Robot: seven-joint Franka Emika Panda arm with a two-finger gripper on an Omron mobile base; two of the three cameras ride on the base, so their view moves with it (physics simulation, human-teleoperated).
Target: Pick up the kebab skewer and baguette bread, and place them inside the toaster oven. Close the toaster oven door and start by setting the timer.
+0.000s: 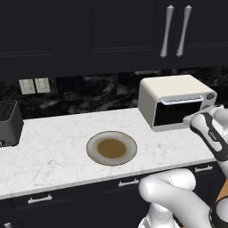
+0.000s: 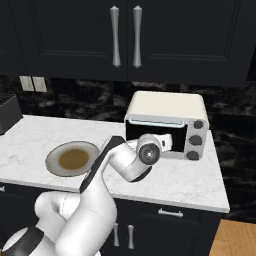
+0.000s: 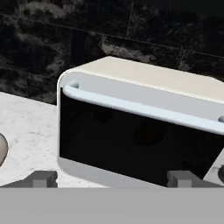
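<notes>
**A:** Left base view first. What do I log?

**B:** I take the toaster oven (image 1: 176,100) as my landmark. It sits on the white marble counter (image 1: 58,147) against the dark backsplash. Its door (image 1: 178,111) stands upright and shut, light bar handle along the top edge. A round plate (image 1: 111,148) with a brown centre lies on the counter well to the left of the oven and nearer the front edge. A black slot toaster (image 1: 9,122) stands far left of the oven. My arm's wrist sits in front of the oven's right half.

**A:** Right base view?

**B:** The oven (image 2: 165,107) again, with three dark knobs (image 2: 196,140) stacked down its right side. The forearm reaches up to the oven front and the hand covers part of the glass. The plate (image 2: 72,157) lies to the oven's left.

**A:** Hand view?

**B:** The camera looks straight at the door (image 3: 140,140), dark glass under the pale bar handle (image 3: 144,109). The gripper (image 3: 113,179) is close in front of the door, its two fingertips (image 3: 43,178) spread about as wide as they go, one near each lower corner of the glass, nothing between them (empty-handed).

**A:** Skewer and baguette?

**B:** I cannot tell; the glass is too dark to see inside.
</notes>
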